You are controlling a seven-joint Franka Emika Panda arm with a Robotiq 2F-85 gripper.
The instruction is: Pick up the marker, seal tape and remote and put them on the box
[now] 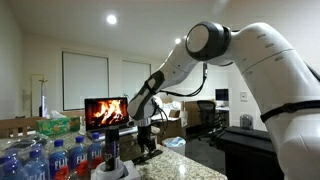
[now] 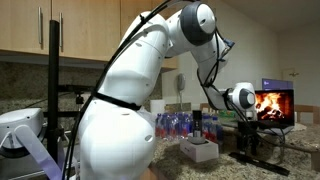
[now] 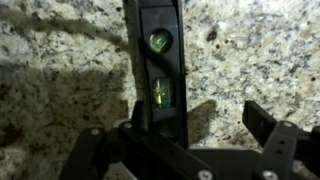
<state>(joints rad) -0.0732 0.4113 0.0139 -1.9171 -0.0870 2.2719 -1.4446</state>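
— Remote [image 3: 157, 60]? In the wrist view it lies flat on the speckled granite worktop [image 3: 60, 70], a black bar with two green windows, running away from the camera.
— And the jaws?
— Spread wide, one finger on either side of its near end, gripping nothing.
— In an exterior view?
— The arm [image 1: 165, 75] bends down to the worktop beside the water bottles [image 1: 50, 155], with a screen showing a fire [image 1: 105, 110] behind. I can pick out the remote there.
— And in an exterior view past the robot's white body [image 2: 120, 110]?
— The jaws hang low near that screen; the remote is visible below them.
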